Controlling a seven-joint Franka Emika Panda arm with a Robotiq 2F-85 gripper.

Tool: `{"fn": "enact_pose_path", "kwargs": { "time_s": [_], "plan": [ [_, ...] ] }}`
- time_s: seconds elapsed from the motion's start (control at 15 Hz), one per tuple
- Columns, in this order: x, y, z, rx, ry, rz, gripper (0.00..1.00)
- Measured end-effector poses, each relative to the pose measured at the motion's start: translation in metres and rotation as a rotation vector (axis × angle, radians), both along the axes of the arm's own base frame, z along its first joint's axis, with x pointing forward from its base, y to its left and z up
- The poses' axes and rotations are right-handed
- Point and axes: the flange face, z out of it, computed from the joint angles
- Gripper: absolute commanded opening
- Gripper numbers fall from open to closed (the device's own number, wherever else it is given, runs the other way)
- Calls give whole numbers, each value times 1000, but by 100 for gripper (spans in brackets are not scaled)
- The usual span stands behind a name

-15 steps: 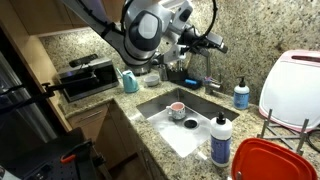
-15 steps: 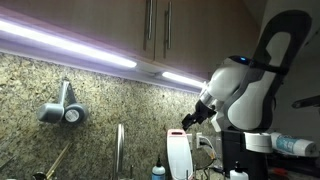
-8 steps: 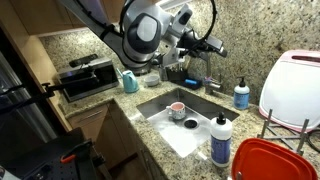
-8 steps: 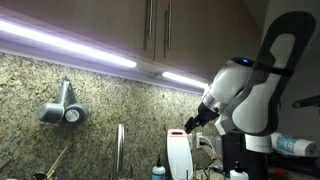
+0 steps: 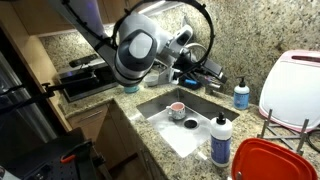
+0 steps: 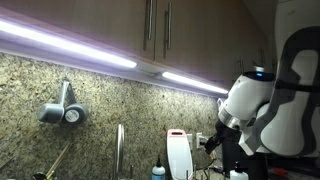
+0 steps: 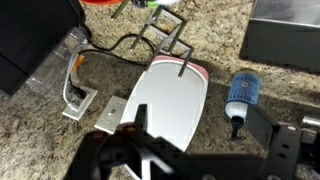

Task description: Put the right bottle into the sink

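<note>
Right bottle (image 5: 221, 141): white, black cap, bluish label, upright on the counter (image 5: 128, 103) just beside a corner of the sink (image 5: 203, 106), outside the basin; pincer (image 5: 217, 72): jaws wide, empty, over the sink's opposite rim, well apart from the bottle.

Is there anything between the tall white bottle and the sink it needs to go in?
Nothing visible. The white bottle stands on the counter close beside the rim of the sink. A white cup sits inside the basin, farther in.
</note>
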Motion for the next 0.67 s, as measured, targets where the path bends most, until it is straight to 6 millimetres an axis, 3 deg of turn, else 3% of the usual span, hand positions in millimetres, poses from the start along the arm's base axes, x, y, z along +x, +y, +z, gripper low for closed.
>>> {"fn": "enact_pose_path", "kwargs": {
  "time_s": [0.67],
  "plan": [
    [0, 2, -4, -5, 7, 3, 100]
  ]
}}
